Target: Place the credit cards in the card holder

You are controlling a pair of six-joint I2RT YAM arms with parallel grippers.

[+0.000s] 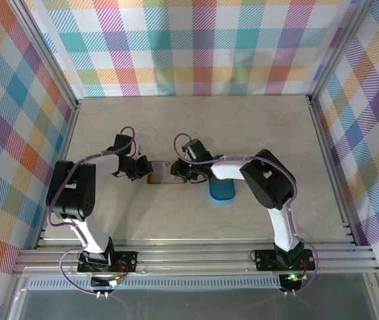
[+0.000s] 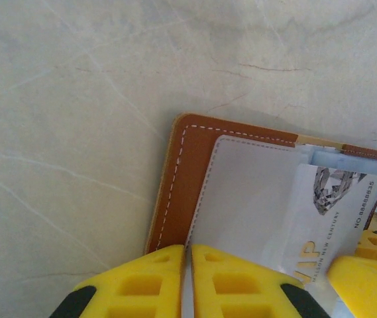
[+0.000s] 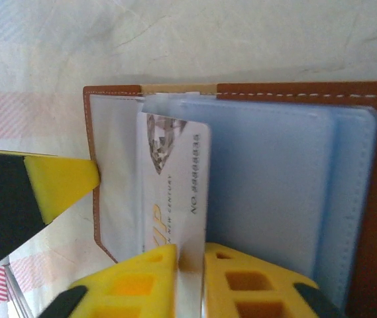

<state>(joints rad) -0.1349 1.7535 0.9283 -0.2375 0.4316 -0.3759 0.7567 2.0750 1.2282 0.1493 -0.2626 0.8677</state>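
Note:
The brown card holder lies open on the table between both grippers, its stitched leather edge and clear inner pockets facing up. One pale credit card marked VIP stands partly in a pocket slot at the fold. My right gripper is at the card's near end. Its jaws are slightly parted, and the card's edge runs through the gap. My left gripper is slightly open, its tips resting at the holder's left flap. One of its fingers touches that flap's outer edge.
A blue oval tray sits just right of the holder, under my right arm. Blue plastic sleeves cover the holder's right half. Bare pale tabletop stretches beyond the holder to the checked walls.

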